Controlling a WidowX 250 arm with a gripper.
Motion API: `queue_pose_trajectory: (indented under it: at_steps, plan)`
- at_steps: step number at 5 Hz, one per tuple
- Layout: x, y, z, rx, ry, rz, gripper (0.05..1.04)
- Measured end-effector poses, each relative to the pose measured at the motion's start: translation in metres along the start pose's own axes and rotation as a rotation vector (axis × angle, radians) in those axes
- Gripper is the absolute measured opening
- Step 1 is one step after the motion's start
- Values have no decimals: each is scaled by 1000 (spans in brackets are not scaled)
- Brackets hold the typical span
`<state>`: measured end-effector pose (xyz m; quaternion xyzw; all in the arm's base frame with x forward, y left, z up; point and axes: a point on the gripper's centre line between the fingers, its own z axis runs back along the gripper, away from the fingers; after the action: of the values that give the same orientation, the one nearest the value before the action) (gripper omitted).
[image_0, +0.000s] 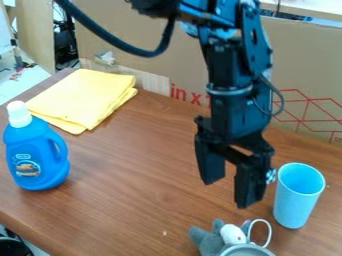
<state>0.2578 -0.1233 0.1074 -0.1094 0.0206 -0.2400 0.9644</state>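
Currently, at far left, a blue bottle (37, 157) with a white cap stands upright on a brown wooden table (147, 200), near a folded yellow cloth (83, 97) lying toward the back. Right of center, the black gripper (228, 194) hangs released over the tabletop, its two fingers (212, 167) parted by a moderate gap through which the wood grain shows. The black robot arm (234, 75) enters from the top edge and drops almost straight down in front of a cardboard panel (163, 55), fingertips pointing at the table. Lower in the view, at the bottom edge, a gray-and-white plush toy (210, 241) sits beside a round, gray-rimmed item (246, 251). At right, a light blue cup (296, 202) stands upright just beside the right-hand finger; whether they touch cannot be told.
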Motion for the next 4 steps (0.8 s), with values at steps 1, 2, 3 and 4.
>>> queue_pose_trajectory:
  at_steps: [1,2,3,4]
  plan:
    - [-5,3,19,44,-1,7,1009]
    - [-23,25,44,191,15,62,1009]
    - [-41,47,65,318,36,134,1008]
    - [-53,68,82,339,27,199,1008]
